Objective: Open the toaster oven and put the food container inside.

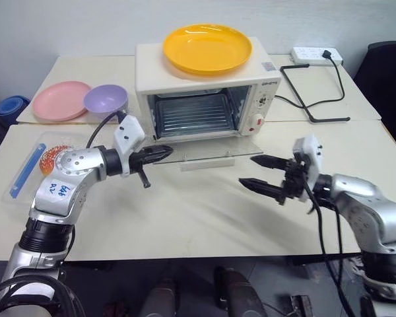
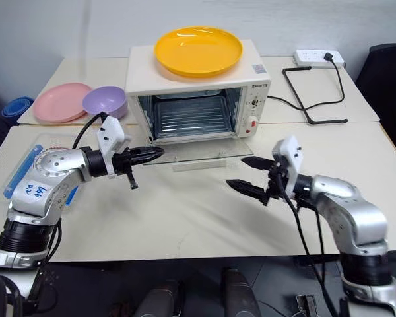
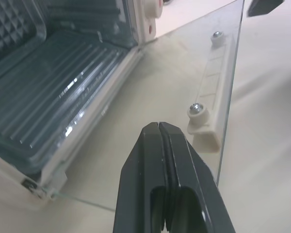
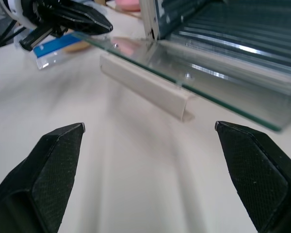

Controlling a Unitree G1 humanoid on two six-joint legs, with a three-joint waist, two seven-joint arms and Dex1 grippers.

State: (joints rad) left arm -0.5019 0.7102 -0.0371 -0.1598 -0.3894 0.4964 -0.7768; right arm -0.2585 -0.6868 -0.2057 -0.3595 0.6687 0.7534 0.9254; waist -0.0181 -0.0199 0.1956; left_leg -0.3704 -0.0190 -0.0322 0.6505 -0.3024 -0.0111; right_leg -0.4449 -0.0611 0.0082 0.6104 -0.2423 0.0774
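Note:
The cream-white toaster oven (image 1: pixel 204 92) stands at the back of the table with its glass door (image 1: pixel 214 150) dropped flat and the wire rack showing inside. The door's white handle (image 1: pixel 208 164) sits at the front edge. My left gripper (image 1: pixel 164 153) is shut and empty, its tip over the door's left corner, as the left wrist view shows (image 3: pixel 159 128). My right gripper (image 1: pixel 247 170) stands wide open and empty on the right, in front of the door and clear of it (image 4: pixel 149 127). The food container (image 1: pixel 33 165), clear with blue clips, lies at the table's left edge, partly hidden behind my left arm.
A yellow plate (image 1: pixel 206 48) rests on top of the oven. A pink plate (image 1: pixel 59 100) and a purple bowl (image 1: pixel 105 99) sit at the back left. A power strip (image 1: pixel 315 55) and its black cable lie at the back right, beside a dark chair (image 1: pixel 389 66).

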